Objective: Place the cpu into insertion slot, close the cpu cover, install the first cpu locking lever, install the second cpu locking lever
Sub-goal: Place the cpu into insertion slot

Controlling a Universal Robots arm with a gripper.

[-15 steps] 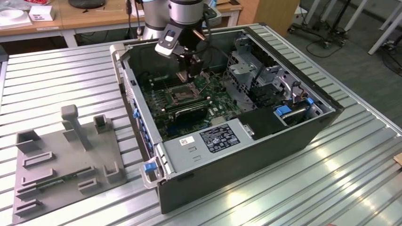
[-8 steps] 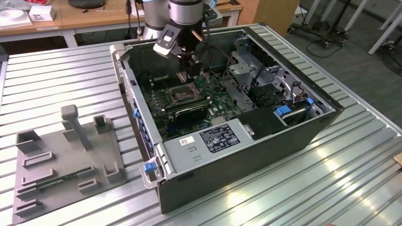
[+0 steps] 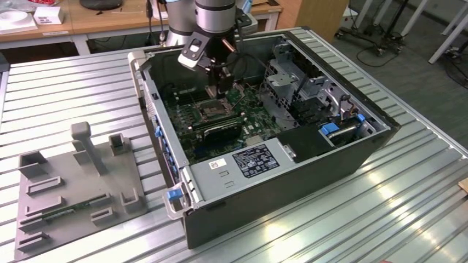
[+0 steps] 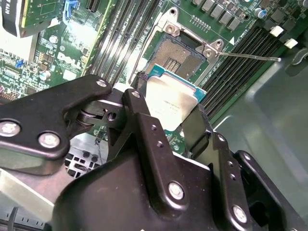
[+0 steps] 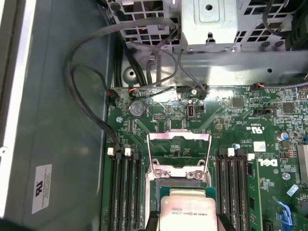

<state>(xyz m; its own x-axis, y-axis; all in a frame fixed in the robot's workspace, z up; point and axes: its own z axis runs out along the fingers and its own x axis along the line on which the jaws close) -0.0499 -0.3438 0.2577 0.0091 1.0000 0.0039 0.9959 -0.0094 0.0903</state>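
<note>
The cpu [image 4: 171, 103], a small flat square chip with a dull silver top and a green edge, is pinched between the two black fingers of the pincer [image 4: 166, 109]. The pincer is clamped on its sides. The chip hangs just above one side of the insertion slot [image 4: 180, 55], a small dark square socket with a silver rim in the green board. This is inside the open black computer case [image 3: 292, 181] on the ribbed metal desk [image 3: 73, 82]. The cpu is not in the slot yet. The cpu cover [image 5: 179, 136], a thin silver frame with a hole in the middle, stands flipped up, out of the way.

I think this step goes well if the chip is kept flat and its corners line up with the slot. It should go straight down softly with no sliding, since the tiny pins look easy to bend.

I count one cpu, one slot, one cover, two thin silver lever rods [image 4: 250, 57], and one pincer with two fingers.
</note>
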